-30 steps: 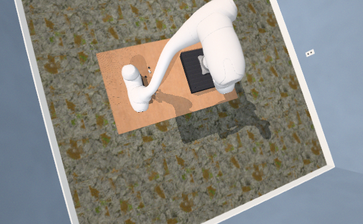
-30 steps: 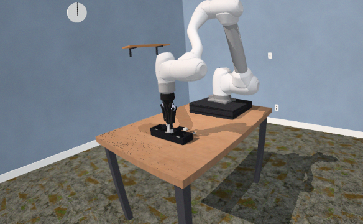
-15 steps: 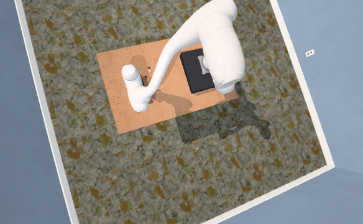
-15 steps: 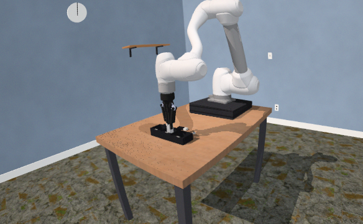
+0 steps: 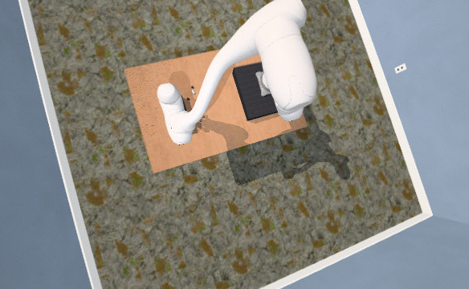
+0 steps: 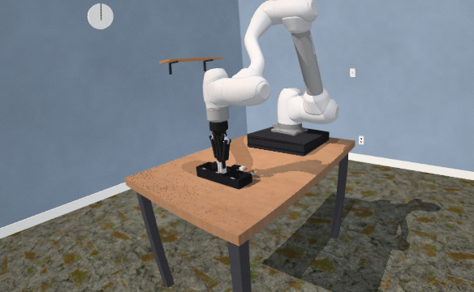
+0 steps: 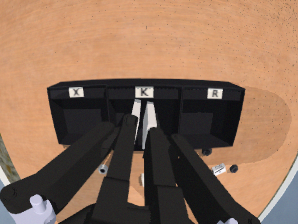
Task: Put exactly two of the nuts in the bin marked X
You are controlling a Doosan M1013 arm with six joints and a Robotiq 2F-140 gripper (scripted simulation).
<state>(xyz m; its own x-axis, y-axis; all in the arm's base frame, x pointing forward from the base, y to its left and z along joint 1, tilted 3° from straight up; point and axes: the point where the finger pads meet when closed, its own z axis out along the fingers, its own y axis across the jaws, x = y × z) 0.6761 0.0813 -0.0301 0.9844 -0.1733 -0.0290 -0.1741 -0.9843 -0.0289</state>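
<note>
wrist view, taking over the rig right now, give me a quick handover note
Gripper: shut, no nut visible between the pads, low over the middle bin marked K, not X.
Bin X: left end of the black bin row; no nut seen in it, though fingers hide part.
Small parts lie on the table beside the row; too small to tell which are nuts.
Done: nothing visible. Left: two nuts into X, release.

Bin row (image 6: 237, 181) on table (image 6: 204, 203), claw (image 6: 221, 167) above its middle compartment, arm base (image 6: 316, 139) behind
</note>
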